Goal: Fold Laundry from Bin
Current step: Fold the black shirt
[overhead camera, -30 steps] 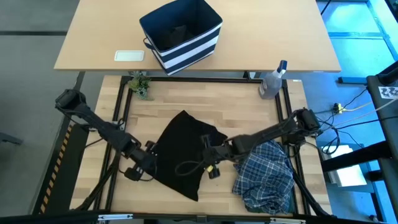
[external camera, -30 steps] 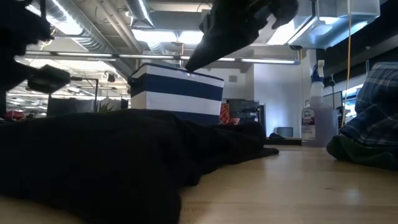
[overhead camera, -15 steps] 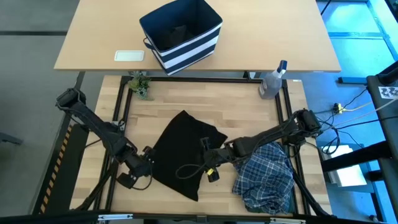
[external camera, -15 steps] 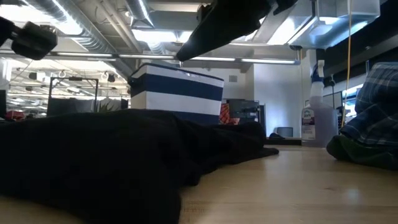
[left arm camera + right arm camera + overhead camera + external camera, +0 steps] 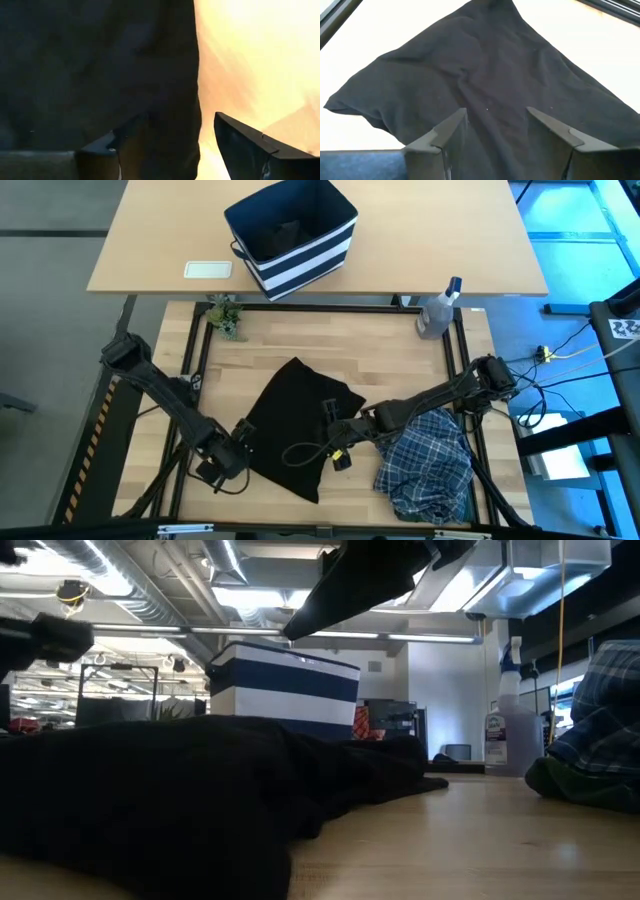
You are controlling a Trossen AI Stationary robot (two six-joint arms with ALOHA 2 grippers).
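Both pincers, left pincer (image 5: 237, 448) and right pincer (image 5: 330, 432), are spread over the unfolded black garment (image 5: 295, 425); the plaid shirt (image 5: 428, 460) also awaits folding.

The black garment (image 5: 295, 425) lies beside a blue-and-white plaid shirt (image 5: 428, 460); the bin (image 5: 292, 235) is navy with white stripes.

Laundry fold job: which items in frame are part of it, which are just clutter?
Job:
- black garment, spread on the table
- plaid shirt, crumpled over a dark green garment at the right
- bin, on the far table
- left gripper and right gripper, both open at the black garment

Lying about:
- spray bottle
- small plant
- white flat item
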